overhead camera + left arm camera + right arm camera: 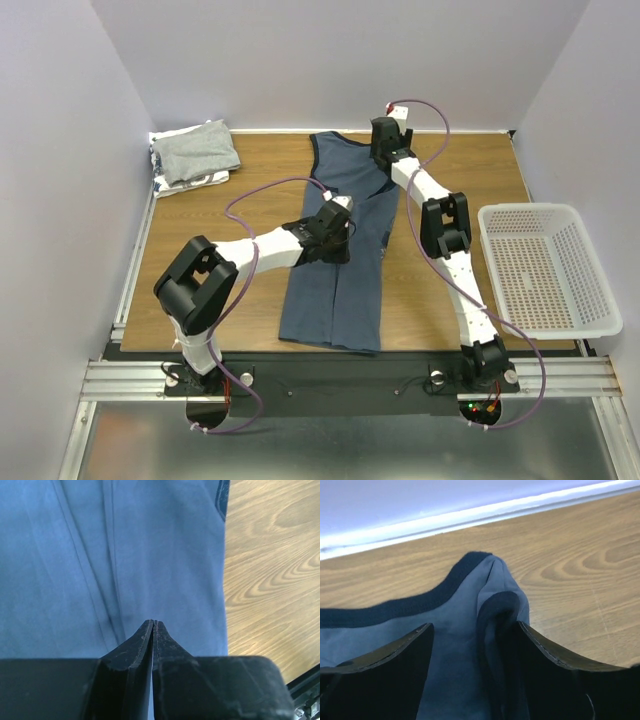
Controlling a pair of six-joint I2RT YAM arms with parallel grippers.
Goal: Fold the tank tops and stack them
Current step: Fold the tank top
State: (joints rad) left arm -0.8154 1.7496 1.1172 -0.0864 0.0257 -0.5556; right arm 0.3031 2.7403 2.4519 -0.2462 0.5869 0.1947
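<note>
The slate-blue tank top lies lengthwise down the middle of the table, with its straps toward the back wall. My left gripper is shut and sits over the top's middle; the left wrist view shows its closed tips just above creased blue cloth. My right gripper is open at the top's far right shoulder. In the right wrist view it straddles the raised, dark-trimmed strap. The light grey tank top lies folded at the back left on the black-and-white patterned one.
A white plastic mesh basket stands at the right edge of the table. Bare wood shows on both sides of the blue top. The back wall is close behind the right gripper.
</note>
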